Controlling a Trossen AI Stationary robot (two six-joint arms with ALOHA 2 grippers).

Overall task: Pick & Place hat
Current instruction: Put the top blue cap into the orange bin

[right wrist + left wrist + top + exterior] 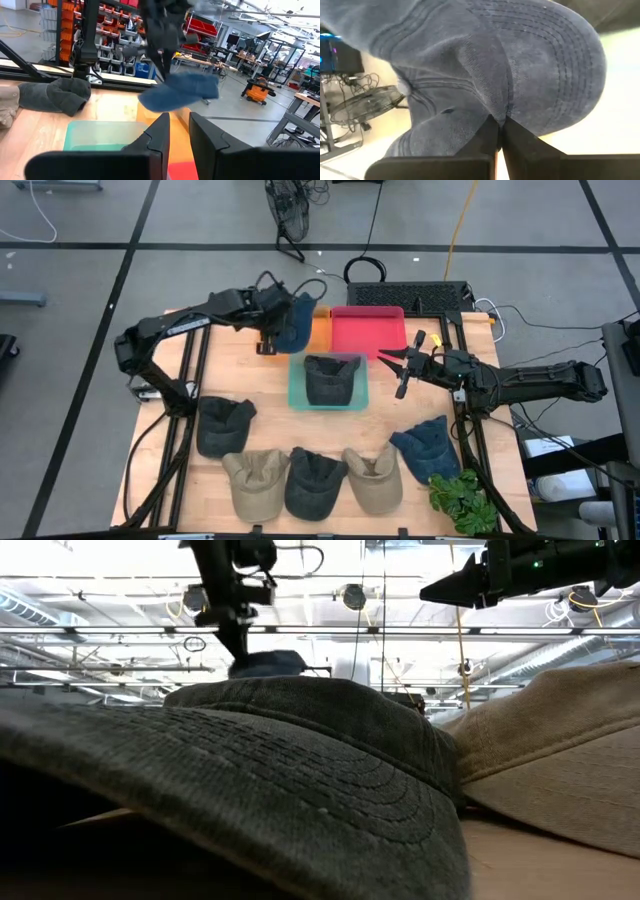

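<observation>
**Left gripper pinches soft blue cap above the orange bin**

Left gripper (278,323), its two dark fingers pressed together on a fold of cloth, holds the blue hat (295,321) off the table; the cap is faded washed cotton with curved rows of stitching across its rounded brim and hangs over the orange bin (318,332). Just beside that bin sits the red bin (368,330), and near it the translucent teal bin (297,388) with a crumpled dark hat (331,378) inside. Right gripper (404,365) hovers empty beside the teal bin, fingers slightly parted.
</observation>
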